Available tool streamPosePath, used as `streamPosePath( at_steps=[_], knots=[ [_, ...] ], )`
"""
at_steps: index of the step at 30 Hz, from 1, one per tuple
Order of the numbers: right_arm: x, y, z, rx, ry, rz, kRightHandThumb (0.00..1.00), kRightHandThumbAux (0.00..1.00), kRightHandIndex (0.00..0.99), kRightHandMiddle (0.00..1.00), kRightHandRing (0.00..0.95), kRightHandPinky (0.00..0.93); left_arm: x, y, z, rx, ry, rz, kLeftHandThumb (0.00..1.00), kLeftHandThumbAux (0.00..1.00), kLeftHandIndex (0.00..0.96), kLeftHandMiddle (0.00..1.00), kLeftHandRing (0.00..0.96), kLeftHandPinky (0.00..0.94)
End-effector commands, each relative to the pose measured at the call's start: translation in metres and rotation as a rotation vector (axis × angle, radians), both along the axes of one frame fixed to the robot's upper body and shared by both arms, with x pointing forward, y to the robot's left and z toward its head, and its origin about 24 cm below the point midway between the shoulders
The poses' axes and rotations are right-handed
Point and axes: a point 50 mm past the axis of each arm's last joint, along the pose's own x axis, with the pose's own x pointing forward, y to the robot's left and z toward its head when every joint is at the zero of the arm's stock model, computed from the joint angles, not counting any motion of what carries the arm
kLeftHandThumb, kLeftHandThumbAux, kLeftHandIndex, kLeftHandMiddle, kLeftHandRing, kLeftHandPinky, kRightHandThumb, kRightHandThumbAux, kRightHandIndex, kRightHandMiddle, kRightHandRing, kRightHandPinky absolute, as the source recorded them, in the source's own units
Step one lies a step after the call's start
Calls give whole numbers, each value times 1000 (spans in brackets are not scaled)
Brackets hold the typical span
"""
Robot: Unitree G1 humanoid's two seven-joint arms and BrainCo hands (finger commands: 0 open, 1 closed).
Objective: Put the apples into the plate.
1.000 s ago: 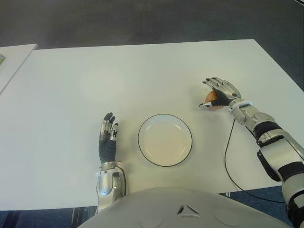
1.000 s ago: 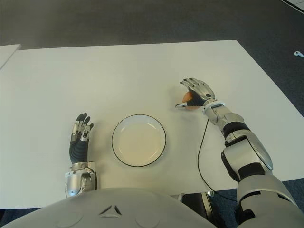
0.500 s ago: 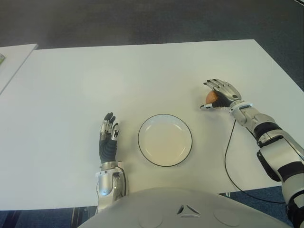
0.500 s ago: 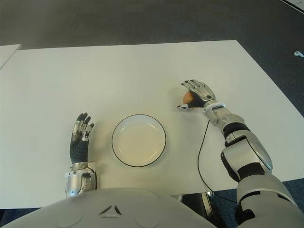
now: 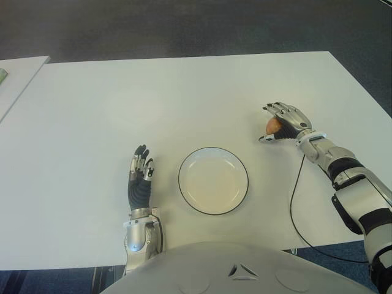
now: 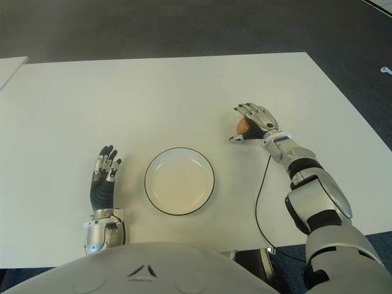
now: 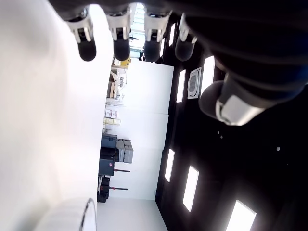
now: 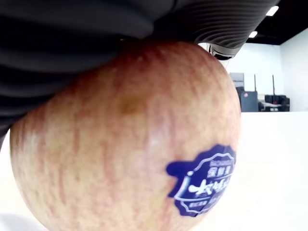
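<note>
Red-streaked stickered apple [image 5: 272,125] sits right of the empty white plate [image 5: 213,180].

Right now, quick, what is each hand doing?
Left hand: open, holding nothing, left of the plate.
Right hand: closed on the apple.

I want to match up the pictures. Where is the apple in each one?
Left eye view: the apple is under the right hand, right of the plate.
Right eye view: same spot, apple under that hand, right of the plate.
Left wrist view: not in it.
Right wrist view: the apple fills the picture, blue sticker showing.
Shared landmark: the plate.
</note>
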Motion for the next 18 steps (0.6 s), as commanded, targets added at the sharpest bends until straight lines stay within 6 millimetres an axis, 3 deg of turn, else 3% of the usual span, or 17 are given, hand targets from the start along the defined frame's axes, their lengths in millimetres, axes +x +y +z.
streamPosePath(
  at_steps=[1, 18],
  knots=[
    [-20, -11, -23, -50, 108, -18, 258, 455, 53, 83, 49, 1, -13, 6, -23, -30, 140, 35, 211, 524, 43, 27, 4, 14],
    [-21, -15, -21, -69, 67, -13, 439, 475, 103, 133, 96, 31, -14, 6, -23, -54, 150, 27, 233, 542, 37, 18, 0, 1]
  ],
)
